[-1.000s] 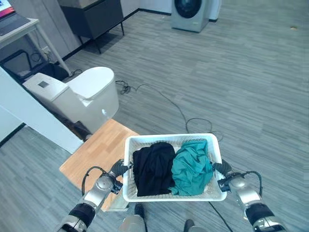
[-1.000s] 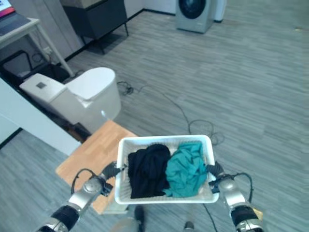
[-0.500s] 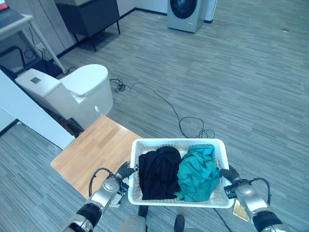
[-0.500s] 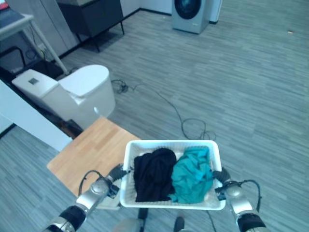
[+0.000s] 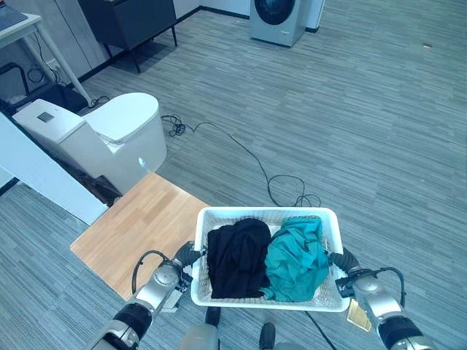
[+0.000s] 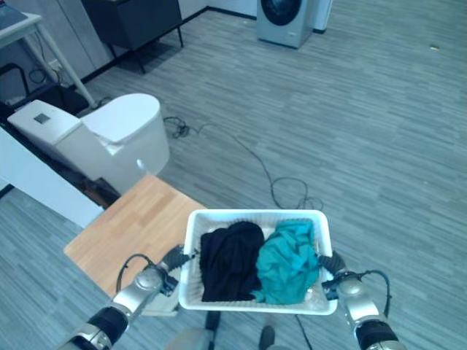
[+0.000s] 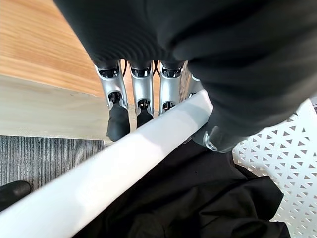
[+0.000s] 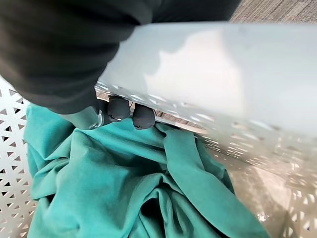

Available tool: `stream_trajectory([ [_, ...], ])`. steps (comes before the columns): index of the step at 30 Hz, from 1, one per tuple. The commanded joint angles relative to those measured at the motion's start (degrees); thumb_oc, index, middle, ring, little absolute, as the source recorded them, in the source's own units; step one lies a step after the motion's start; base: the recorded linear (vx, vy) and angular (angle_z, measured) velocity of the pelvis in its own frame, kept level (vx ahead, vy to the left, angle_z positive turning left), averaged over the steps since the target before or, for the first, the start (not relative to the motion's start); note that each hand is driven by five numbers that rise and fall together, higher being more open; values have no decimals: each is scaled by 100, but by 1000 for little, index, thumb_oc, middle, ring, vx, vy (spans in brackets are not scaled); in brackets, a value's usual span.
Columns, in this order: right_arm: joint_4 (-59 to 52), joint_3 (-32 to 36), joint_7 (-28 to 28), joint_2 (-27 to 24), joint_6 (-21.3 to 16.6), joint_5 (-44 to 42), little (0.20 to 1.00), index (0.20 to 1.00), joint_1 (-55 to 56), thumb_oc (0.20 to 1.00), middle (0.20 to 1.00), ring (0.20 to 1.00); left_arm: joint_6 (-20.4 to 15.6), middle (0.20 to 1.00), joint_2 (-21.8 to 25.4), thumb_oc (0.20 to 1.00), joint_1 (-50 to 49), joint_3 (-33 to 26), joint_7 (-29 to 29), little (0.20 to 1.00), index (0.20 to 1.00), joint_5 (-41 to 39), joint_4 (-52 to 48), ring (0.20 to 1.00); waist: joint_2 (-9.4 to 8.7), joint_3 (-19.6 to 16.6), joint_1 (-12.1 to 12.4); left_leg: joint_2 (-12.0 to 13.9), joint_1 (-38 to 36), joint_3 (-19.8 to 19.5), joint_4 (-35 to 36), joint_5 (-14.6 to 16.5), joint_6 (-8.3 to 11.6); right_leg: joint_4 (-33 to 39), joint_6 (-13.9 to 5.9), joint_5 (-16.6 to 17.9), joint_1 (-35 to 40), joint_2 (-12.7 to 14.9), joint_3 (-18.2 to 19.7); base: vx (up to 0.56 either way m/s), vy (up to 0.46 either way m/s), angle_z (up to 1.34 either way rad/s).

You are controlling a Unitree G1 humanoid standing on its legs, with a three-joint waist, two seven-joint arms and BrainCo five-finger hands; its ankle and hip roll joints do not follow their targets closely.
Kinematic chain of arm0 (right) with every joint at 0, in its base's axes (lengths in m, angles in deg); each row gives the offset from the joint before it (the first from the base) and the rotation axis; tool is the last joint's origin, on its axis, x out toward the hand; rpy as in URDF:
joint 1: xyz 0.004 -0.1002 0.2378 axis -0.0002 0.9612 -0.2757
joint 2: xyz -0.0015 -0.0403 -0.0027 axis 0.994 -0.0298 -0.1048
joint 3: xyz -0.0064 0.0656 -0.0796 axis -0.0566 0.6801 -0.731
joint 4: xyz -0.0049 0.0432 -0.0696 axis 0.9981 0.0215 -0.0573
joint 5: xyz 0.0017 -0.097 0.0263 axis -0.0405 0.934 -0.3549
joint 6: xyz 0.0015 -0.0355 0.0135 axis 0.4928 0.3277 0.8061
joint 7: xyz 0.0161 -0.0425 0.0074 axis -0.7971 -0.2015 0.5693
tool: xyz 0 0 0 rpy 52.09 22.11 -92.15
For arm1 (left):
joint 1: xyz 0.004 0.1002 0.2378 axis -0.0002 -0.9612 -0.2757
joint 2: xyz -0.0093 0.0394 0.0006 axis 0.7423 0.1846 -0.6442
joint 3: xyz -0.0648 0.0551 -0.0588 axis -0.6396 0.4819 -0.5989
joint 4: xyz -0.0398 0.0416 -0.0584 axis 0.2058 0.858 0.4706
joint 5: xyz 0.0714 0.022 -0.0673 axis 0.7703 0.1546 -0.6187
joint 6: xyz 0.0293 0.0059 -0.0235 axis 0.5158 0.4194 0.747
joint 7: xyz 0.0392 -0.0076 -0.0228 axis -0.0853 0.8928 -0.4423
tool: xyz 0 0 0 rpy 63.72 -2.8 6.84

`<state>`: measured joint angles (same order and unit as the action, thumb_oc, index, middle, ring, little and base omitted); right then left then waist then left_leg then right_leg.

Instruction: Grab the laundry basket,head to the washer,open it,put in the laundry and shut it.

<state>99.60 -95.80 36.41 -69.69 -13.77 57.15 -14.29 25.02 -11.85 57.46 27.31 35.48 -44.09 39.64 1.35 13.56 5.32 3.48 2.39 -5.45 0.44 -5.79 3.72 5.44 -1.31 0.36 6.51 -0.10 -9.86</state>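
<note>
- The white laundry basket (image 5: pixel 266 300) is held up above the floor, between the two hands, in the near middle of the scene.
- The left hand (image 5: pixel 180 260) grips the left short rim of the basket; in the left wrist view its fingers (image 7: pixel 142 89) lie close together and curl under the rim, with the thumb over the rim on the inner side.
- The right hand (image 5: pixel 345 264) grips the right short rim; in the right wrist view its dark fingertips (image 8: pixel 132 113) are pressed together and hooked through the handle opening, just beside the teal cloth.
- Inside the basket, a black garment (image 5: pixel 235 257) fills the left half and a teal garment (image 5: pixel 297 258) fills the right half; the two touch in the middle.
- A wooden table stands at the near left, partly under the left side of the basket.
- A white toilet (image 5: pixel 113 137) stands to the far left of the table.
- The washer (image 5: pixel 276 17) stands far away, at the far side of the grey floor (image 5: pixel 365 131).
- A thin cable (image 5: pixel 255 164) lies across the floor between the toilet and the basket.
</note>
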Motion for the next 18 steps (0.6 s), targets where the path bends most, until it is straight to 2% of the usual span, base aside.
stream_trajectory([
  [1,-754,478,-317,-566,-331,18,200,200,-165,200,200,200,-222,200,273,200,548,-215,-166,200,200,-6,117,200,-328,-125,-60,-221,869,-7,-1279,412,-45,-556,19,-630,34,-60,177,81,-123,12],
  [2,-833,508,-359,-587,-340,17,200,200,-138,200,200,200,-232,200,234,200,575,-211,-179,200,200,-9,113,200,-359,-94,-73,-265,999,150,-1456,454,-115,-550,28,-635,81,-43,143,166,-64,9],
  [3,-886,501,-356,-587,-329,26,200,200,-138,200,200,200,-236,200,237,200,576,-236,-195,200,200,14,77,200,-327,-111,-3,-509,1220,219,-1404,508,-192,-499,12,-676,154,-100,155,171,-65,8],
  [5,-886,500,-356,-586,-329,26,200,200,-136,200,200,200,-235,200,238,200,573,-236,-195,200,200,15,74,200,-336,-117,-2,-518,1218,225,-1401,511,-199,-494,6,-680,157,-90,158,113,-19,12],
  [7,-809,352,-361,-508,-382,20,200,200,-298,200,200,200,-243,200,265,200,432,-279,-162,200,200,30,51,200,-255,-230,207,-879,1450,223,-784,230,-295,-454,18,-820,323,-294,336,347,-18,1],
  [8,-738,270,-371,-436,-413,-13,200,200,-392,200,200,200,-250,200,279,200,374,-289,-150,200,200,36,45,200,-287,-246,306,-926,1577,402,-590,103,-302,-460,22,-883,397,-328,418,541,-6,-22],
  [9,-679,149,-348,-276,-445,-54,200,200,-526,200,200,200,-275,200,311,200,240,-399,-139,200,200,10,22,200,-322,-284,439,-933,1795,792,-506,-1,-298,-436,52,-973,575,-420,563,355,-11,-44],
  [11,-653,79,-327,-186,-448,-54,200,200,-576,200,200,200,-283,200,335,200,174,-471,-142,200,200,-20,-13,200,-368,-311,537,-896,1853,953,-585,-35,-299,-460,65,-1032,675,-441,696,373,16,-60],
  [12,-646,19,-284,-82,-433,-19,200,200,-602,200,200,200,-283,200,384,200,122,-542,-140,200,200,-9,6,200,-420,-431,616,-837,1744,970,-565,-27,-370,-509,35,-1124,773,-476,766,534,46,-96],
  [13,-682,-14,-264,8,-438,19,200,200,-595,200,200,200,-281,200,449,200,36,-583,-137,200,200,-4,-53,200,-522,-478,673,-864,1653,944,-645,9,-489,-665,9,-1137,810,-400,824,590,57,-114],
  [14,-626,-46,-249,93,-466,35,200,200,-569,200,200,200,-287,200,482,200,9,-592,-133,200,200,-8,-102,200,-640,-527,726,-947,1628,893,-790,97,-594,-1039,-88,-1023,786,-338,859,548,71,-130],
  [15,-575,-66,-217,155,-480,55,200,200,-536,200,200,200,-292,200,513,200,-22,-606,-142,200,200,1,-131,200,-738,-555,758,-1025,1509,921,-843,223,-689,-1473,-344,-682,691,-275,834,516,81,-72],
  [16,-513,-110,-175,195,-487,74,200,200,-549,200,200,200,-301,200,564,200,-74,-632,-151,200,200,8,-145,200,-784,-569,755,-1076,1322,969,-810,330,-761,-2064,-715,-171,474,-186,814,505,93,-33],
  [17,-430,-141,-124,244,-464,102,200,200,-567,200,200,200,-288,200,585,200,-107,-632,-141,200,200,12,-140,200,-778,-569,723,-1091,1129,983,-801,460,-854,-2822,-1019,333,280,-93,784,444,98,-15],
  [18,-426,-149,-85,249,-421,117,200,200,-564,200,200,200,-275,200,606,200,-181,-658,-126,200,200,17,-189,200,-679,-587,669,-1027,954,961,-765,532,-924,-3452,-1129,638,32,-69,742,636,166,3],
])
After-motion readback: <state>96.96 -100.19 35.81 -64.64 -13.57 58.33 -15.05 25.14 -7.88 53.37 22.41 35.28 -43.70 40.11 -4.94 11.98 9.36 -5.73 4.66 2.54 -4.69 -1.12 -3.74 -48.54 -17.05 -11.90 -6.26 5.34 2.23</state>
